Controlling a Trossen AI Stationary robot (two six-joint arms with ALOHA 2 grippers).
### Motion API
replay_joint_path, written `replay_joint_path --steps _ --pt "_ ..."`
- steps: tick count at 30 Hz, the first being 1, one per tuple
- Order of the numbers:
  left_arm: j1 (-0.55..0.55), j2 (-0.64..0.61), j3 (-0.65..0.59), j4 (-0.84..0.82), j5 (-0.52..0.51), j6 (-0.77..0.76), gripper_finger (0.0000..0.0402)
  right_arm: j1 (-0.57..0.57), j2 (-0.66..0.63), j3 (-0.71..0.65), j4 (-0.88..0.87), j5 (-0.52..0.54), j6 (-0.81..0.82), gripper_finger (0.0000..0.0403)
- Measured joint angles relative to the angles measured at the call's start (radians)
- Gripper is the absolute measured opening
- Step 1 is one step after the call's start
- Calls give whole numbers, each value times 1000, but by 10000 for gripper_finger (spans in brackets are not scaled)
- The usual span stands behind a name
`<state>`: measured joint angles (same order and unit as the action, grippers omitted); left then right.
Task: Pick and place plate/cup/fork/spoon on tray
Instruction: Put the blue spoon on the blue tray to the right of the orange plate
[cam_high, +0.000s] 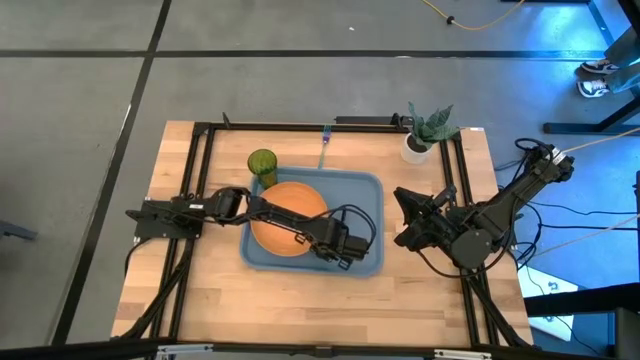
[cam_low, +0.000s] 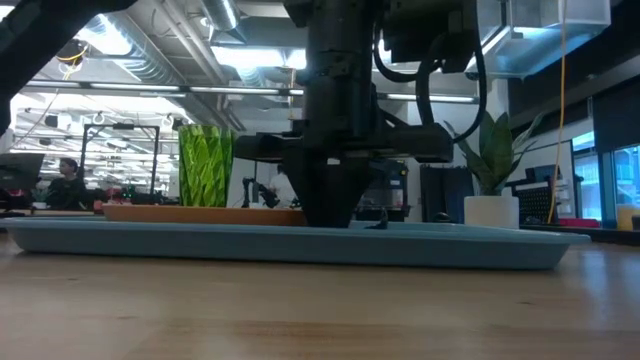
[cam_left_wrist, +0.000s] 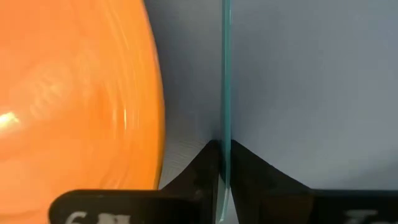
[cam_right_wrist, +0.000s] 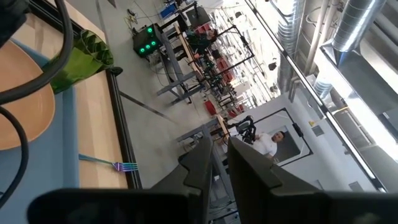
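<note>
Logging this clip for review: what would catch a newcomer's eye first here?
The orange plate lying in the blue-grey tray at the table's middle, with the left gripper down on the tray beside it, its fingers either side of the spoon's teal handle. The green cup stands at the tray's far left corner; the fork lies beyond the tray.

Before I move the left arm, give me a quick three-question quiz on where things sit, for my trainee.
1. True or false: the fork lies on the tray.
2. Which rests on the tray? A the plate; B the potted plant; C the fork.
3. Fill in: the left gripper hangs over the ____.
Key: 1 false, the fork lies on the table beyond the tray; 2 A; 3 tray.
</note>
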<state>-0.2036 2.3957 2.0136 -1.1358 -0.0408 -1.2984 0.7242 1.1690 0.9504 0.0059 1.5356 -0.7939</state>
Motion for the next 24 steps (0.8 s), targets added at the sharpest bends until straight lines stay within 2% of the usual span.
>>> replay_joint_path --steps 10,14,20,24 --pt "-23 -1 0 -8 -2 -1 28 0 0 0 0 0 0 58" --pt "-38 -1 0 -10 -33 1 28 0 0 0 0 0 0 58" --pt "-56 -1 12 -22 -75 32 28 0 0 0 0 0 0 58" --pt "-63 -1 41 -14 -90 107 29 0 0 0 0 0 0 58"
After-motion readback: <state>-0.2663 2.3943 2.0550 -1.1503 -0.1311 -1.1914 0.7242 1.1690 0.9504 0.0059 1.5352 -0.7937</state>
